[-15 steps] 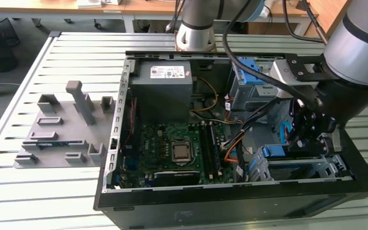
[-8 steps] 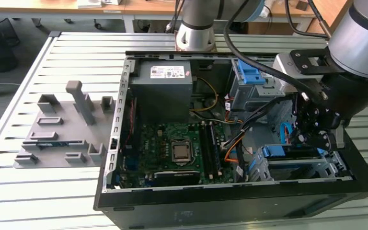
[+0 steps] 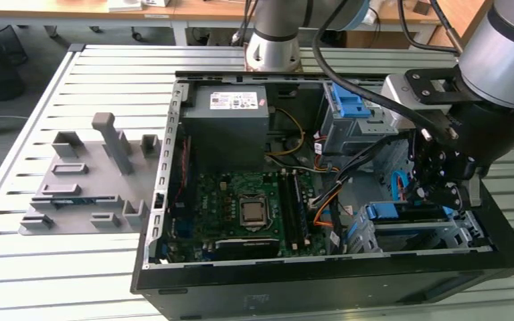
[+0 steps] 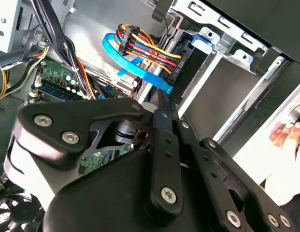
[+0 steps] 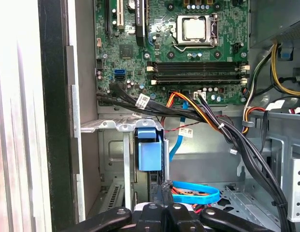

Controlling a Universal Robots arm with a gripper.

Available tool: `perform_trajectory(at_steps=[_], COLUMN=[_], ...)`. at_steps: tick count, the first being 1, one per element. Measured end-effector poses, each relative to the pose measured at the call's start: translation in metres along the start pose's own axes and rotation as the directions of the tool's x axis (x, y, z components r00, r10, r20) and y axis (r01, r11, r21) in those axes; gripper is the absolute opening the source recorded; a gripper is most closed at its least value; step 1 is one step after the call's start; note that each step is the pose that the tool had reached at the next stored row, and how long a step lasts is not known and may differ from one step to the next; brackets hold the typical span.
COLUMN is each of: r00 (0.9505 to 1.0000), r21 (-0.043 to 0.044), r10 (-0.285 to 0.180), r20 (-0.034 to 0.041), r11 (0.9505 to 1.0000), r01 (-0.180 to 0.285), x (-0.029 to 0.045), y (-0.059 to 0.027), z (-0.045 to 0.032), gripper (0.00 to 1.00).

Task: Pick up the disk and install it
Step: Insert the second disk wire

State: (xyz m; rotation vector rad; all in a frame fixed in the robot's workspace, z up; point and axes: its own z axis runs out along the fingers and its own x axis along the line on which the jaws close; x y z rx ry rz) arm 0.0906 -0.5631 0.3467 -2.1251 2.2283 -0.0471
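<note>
In the exterior view we see the black gripper (image 3: pixel 446 195) lowered inside the open black computer case (image 3: pixel 328 284), just above the blue-framed silver disk (image 3: pixel 406 212), which sits in the metal drive cage at the case's corner on the exterior view's right. The first wrist view adds the disk's blue tab (image 5: pixel 150 154) seated upright in the bay — its fingers (image 5: pixel 165 191) pressed together, holding nothing. The green motherboard (image 5: pixel 178 48) lies beyond.
</note>
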Motion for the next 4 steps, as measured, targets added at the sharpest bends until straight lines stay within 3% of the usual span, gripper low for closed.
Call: perform_trajectory(at_steps=[4], r00=[1.0000], r21=[-0.0001], r10=[0.000], r20=[0.0000], r11=[1.0000], r01=[0.000], x=[0.0000], y=[0.0000], z=[0.0000], gripper=[0.11])
